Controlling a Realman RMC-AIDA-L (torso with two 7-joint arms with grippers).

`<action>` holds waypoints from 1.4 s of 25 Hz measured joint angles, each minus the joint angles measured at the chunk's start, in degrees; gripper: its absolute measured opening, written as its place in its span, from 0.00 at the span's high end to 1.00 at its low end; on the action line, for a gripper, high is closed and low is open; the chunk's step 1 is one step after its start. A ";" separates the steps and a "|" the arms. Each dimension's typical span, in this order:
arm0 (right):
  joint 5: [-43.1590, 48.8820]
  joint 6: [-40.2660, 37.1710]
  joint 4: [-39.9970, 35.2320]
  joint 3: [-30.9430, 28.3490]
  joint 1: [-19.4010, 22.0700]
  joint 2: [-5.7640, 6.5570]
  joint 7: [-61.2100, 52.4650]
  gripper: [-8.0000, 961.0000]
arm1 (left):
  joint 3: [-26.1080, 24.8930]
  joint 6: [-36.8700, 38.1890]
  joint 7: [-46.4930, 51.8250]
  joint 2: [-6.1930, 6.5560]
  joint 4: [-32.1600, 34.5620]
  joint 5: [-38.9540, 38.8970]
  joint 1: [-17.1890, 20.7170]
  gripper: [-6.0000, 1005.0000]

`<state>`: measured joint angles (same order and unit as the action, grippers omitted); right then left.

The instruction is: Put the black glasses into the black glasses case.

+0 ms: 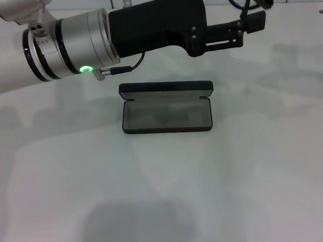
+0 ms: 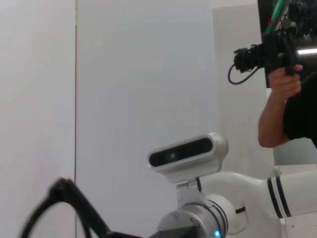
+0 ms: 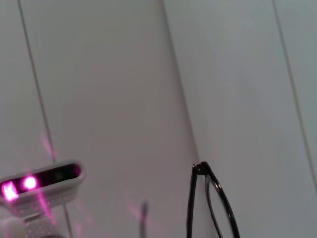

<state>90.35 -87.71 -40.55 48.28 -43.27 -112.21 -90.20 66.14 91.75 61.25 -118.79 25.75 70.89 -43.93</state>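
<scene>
The black glasses case (image 1: 166, 107) lies open in the middle of the white table, its grey lining up and its lid standing at the far side. My left arm reaches across above and behind the case, with the left gripper (image 1: 249, 25) in the air past the case's far right corner. The black glasses (image 3: 210, 208) show close up in the right wrist view, held aloft in front of a white wall. Thin black shapes at the top right of the head view (image 1: 250, 0) look like the glasses and the right gripper, mostly cut off by the edge.
The white table (image 1: 165, 196) spreads all around the case. The left wrist view shows my own right wrist camera (image 2: 188, 151) and a person holding a camera (image 2: 277, 54) at the back right.
</scene>
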 joint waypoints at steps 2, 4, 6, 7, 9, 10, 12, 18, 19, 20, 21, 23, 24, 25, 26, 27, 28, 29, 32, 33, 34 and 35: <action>0.74 -1.03 0.03 0.17 0.11 0.20 -0.65 0.87 | -0.04 0.01 -0.04 -0.05 0.00 -0.01 0.02 0.21; 1.76 -1.29 0.03 0.50 0.13 0.31 -1.29 0.87 | -0.04 0.01 -0.05 -0.08 0.00 -0.01 0.03 0.21; 2.97 -1.31 0.03 0.74 0.08 0.42 -1.47 0.87 | -0.05 0.00 -0.06 -0.12 0.00 -0.02 -0.11 0.21; 3.61 -1.32 0.03 0.75 -0.01 0.47 -1.49 0.87 | -0.06 -0.09 -0.07 -0.12 0.00 -0.03 -0.16 0.21; 4.35 -1.32 0.03 0.76 -0.10 0.49 -1.51 0.87 | -0.05 -0.24 -0.10 -0.13 0.00 -0.03 -0.22 0.21; 4.48 -1.32 0.02 0.77 -0.09 0.49 -1.52 0.87 | -0.05 -0.28 -0.11 -0.13 0.00 -0.03 -0.26 0.21; 4.53 -1.32 -0.10 0.75 0.04 0.50 -1.52 0.87 | -0.05 -0.37 -0.15 -0.12 0.00 -0.03 -0.33 0.21; 4.39 -1.49 -0.45 0.71 0.13 0.51 -1.55 0.87 | -0.04 -0.61 -0.21 0.06 0.00 0.10 -0.35 0.21; 4.35 -1.65 -0.47 0.72 0.14 0.50 -1.55 0.87 | -0.05 -0.63 -0.26 0.10 0.00 0.10 -0.33 0.21; 4.31 -1.86 -0.47 0.72 0.13 0.49 -1.56 0.87 | -0.05 -0.63 -0.29 0.15 0.00 0.10 -0.28 0.21; 4.26 -2.08 -0.48 0.69 0.13 0.47 -1.56 0.87 | -0.05 -0.65 -0.33 0.20 0.00 0.10 -0.23 0.21; 4.14 -2.42 -0.49 0.55 0.12 0.47 -1.58 0.87 | -0.04 -0.66 -0.37 0.27 0.00 0.09 -0.15 0.21; 4.13 -2.49 -0.50 0.51 0.11 0.46 -1.61 0.87 | -0.04 -0.67 -0.43 0.28 0.02 0.09 -0.10 0.21; 4.12 -2.51 -0.50 0.49 0.10 0.46 -1.66 0.87 | -0.04 -0.67 -0.54 0.29 0.04 0.08 -0.08 0.21; 4.11 -2.51 -0.50 0.47 0.09 0.45 -1.70 0.87 | -0.05 -0.67 -0.64 0.30 0.06 0.08 -0.05 0.21; 4.10 -2.51 -0.50 0.45 0.09 0.42 -1.73 0.87 | -0.05 -0.68 -0.71 0.30 0.06 0.07 -0.01 0.21; 4.10 -2.43 -0.50 0.35 0.09 0.36 -1.74 0.87 | -0.05 -0.69 -0.77 0.31 0.07 0.06 0.02 0.21; 4.08 -2.31 -0.56 0.23 0.16 0.31 -1.73 0.87 | -0.05 -0.69 -0.77 0.31 0.07 0.06 0.02 0.21; 3.98 -1.72 -0.65 -0.62 0.46 0.32 -1.47 0.87 | -0.22 -0.70 -0.79 0.31 0.08 0.01 0.25 0.21; 3.91 -1.50 -0.61 -1.32 0.51 0.32 -1.38 0.87 | -0.22 -0.70 -0.79 0.31 0.08 0.01 0.25 0.21; 3.90 -1.25 -0.50 -2.12 0.63 0.26 -1.15 0.87 | -1.01 -0.66 -0.86 0.32 0.12 0.01 0.57 0.21; 3.90 -0.81 -0.44 -3.18 0.93 0.14 -0.80 0.87 | -1.18 -0.63 -0.90 0.32 0.13 0.01 0.69 0.21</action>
<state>94.25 -88.53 -40.98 45.10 -42.34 -112.08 -91.00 64.96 91.12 60.35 -118.47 25.88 70.90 -43.24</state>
